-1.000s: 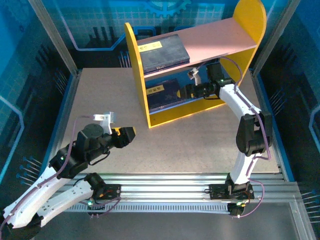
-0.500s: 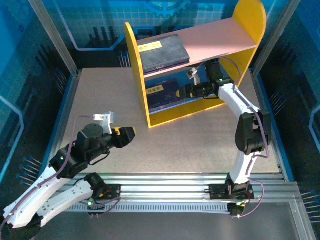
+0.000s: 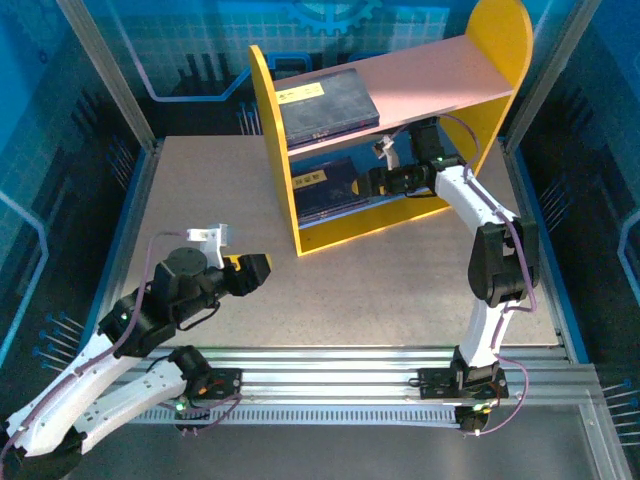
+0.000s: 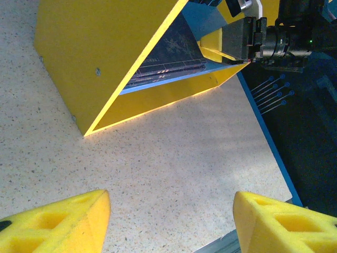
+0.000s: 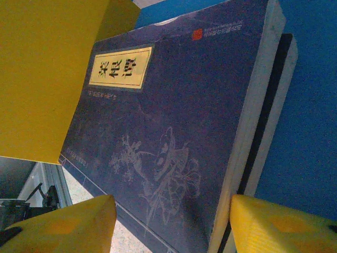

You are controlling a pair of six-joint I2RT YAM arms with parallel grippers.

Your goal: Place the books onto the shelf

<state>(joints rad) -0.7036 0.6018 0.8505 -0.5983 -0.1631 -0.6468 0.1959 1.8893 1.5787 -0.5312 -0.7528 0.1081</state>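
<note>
Right wrist: right hand (image 5: 171, 216) apart at books (image 5: 174, 105) on shelf (image 3: 272, 150), prob. release step; next, straight pull-back. Left hand (image 4: 171, 221) apart, empty.

Speckled tabletop (image 3: 200, 200), blue patterned walls (image 3: 45, 120)

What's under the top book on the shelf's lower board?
A second book lies under the top book, only its edge showing; its cover is hidden. Both rest on the blue board.
</note>
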